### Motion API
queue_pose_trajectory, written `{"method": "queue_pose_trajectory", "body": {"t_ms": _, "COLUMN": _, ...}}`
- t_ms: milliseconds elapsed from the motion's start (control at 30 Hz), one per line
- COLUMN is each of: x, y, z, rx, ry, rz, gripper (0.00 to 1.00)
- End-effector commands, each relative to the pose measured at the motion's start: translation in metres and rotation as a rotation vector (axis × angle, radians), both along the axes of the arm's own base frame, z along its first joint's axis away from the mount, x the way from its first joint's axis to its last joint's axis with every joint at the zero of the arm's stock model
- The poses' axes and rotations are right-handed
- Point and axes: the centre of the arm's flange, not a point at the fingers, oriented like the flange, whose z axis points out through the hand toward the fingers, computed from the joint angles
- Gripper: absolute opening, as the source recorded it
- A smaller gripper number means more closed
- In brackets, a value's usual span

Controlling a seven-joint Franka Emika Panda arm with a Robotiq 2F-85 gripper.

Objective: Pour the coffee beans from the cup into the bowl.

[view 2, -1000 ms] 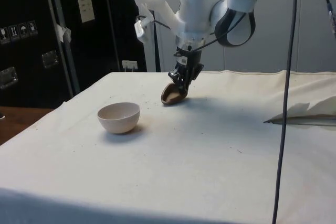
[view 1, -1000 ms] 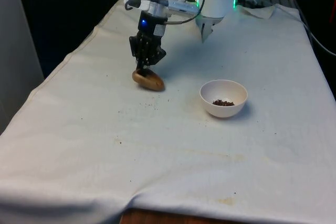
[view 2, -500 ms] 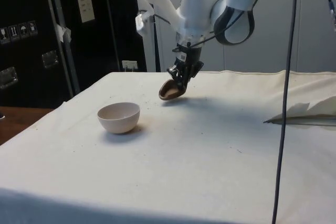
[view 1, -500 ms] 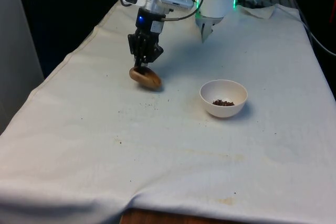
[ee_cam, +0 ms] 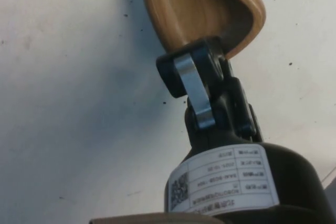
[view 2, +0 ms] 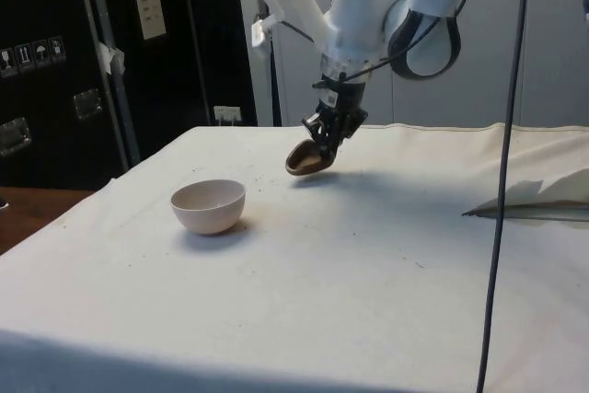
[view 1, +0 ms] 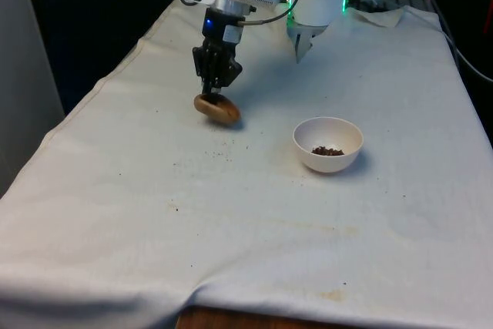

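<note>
On the white-clothed counter (view 1: 231, 213) you have the small white ceramic bowl (view 1: 328, 144) resting towards the front view's right, dark coffee beans (view 1: 327, 150) already lying in its bottom. Well apart from it, towards the front view's left, the black two-finger end effector (view 1: 215, 92) pinches the rim of the brown wooden cup (view 1: 216, 109), which hangs tilted above the cloth. Over the last second you have lifted the cup clear of the cloth and drifted it slightly. Its inside looks empty in the wrist view (ee_cam: 202, 9), so the pour seems done. Loose dark specks (view 1: 209, 153) dot the cloth beneath.
</note>
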Motion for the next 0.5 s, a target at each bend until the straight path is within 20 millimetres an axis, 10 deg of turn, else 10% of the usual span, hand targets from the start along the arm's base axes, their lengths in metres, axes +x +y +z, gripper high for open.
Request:
{"method": "queue_pose_trajectory", "body": {"t_ms": 0, "x": -0.001, "y": 0.001, "z": -0.001, "rx": 0.005, "ry": -0.003, "rz": -0.001, "gripper": 0.00}}
{"method": "queue_pose_trajectory", "body": {"t_ms": 133, "x": -0.014, "y": 0.006, "z": -0.005, "rx": 0.043, "ry": -0.015, "rz": -0.008, "gripper": 0.05}}
{"method": "queue_pose_trajectory", "body": {"t_ms": 467, "x": -0.018, "y": 0.006, "z": -0.005, "rx": 0.051, "ry": -0.021, "rz": -0.013, "gripper": 0.58}}
